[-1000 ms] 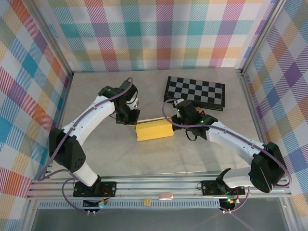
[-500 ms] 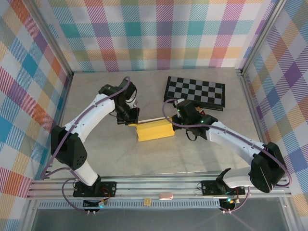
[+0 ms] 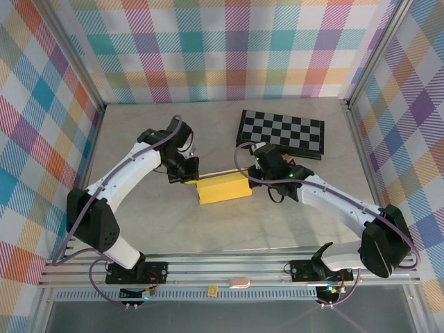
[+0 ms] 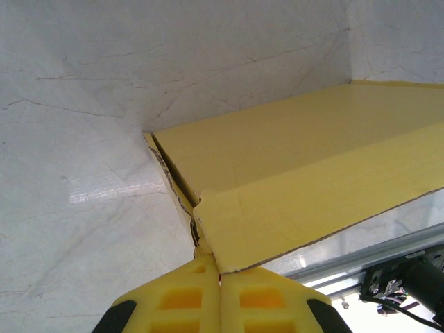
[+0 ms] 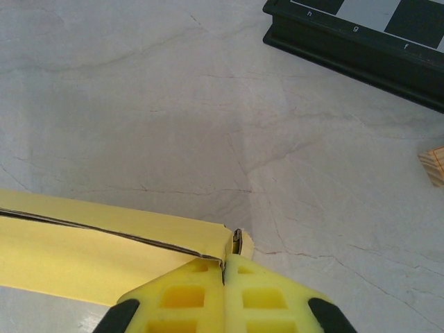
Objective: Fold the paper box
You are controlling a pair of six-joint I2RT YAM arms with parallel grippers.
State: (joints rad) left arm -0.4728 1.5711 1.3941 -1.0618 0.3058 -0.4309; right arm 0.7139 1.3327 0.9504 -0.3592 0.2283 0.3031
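The paper box (image 3: 222, 188) is mustard-yellow and partly folded, held at both ends between the two arms. My left gripper (image 3: 189, 178) is at its left end. In the left wrist view the left gripper (image 4: 220, 269) is shut, with the corner of a side flap of the box (image 4: 298, 159) pinched at its fingertips. My right gripper (image 3: 254, 182) is at the box's right end. In the right wrist view the right gripper (image 5: 224, 260) is shut on a thin tab (image 5: 237, 241) sticking up at the end of the box (image 5: 83, 250).
A black-and-white checkered board (image 3: 281, 132) lies behind the right arm, and its black edge (image 5: 347, 52) shows close by in the right wrist view. A small wooden block (image 5: 433, 165) sits at that view's right edge. Plaid walls enclose the table.
The left arm's elbow and wrist have swung slightly to the left while its gripper stays at the box's left end. The box and the right arm have not moved.
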